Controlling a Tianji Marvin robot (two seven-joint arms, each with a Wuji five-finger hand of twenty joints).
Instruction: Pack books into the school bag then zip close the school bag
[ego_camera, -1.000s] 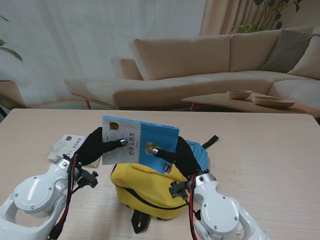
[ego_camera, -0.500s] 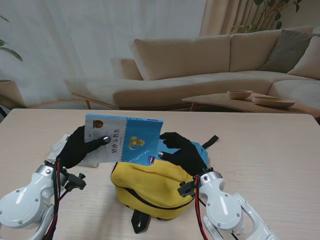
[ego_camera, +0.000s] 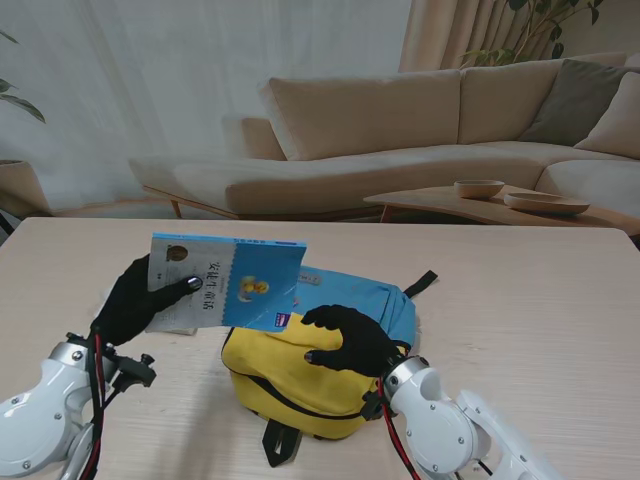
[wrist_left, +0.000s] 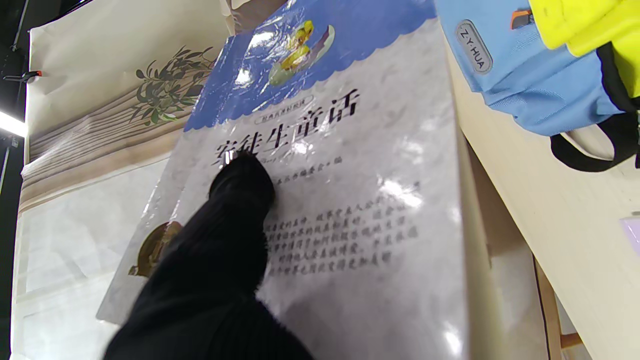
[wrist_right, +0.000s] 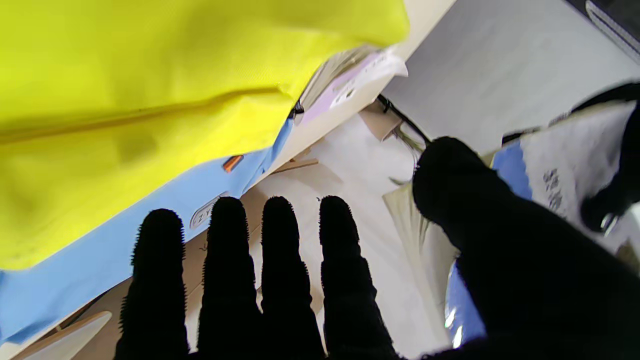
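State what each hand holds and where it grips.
Left hand holds the book by its left end, thumb on the cover. Right hand holds nothing, moving down over the school bag.

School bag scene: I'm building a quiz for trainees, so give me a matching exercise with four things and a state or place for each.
Things:
1. book
2. school bag
3. right hand
4. second book

States or places:
A. lying on the table, partly under the raised book
B. held up off the table by the left hand
C. yellow and blue, on the table between the arms
D. holding nothing, over the bag's top

Pairs: 1-B, 2-C, 3-D, 4-A
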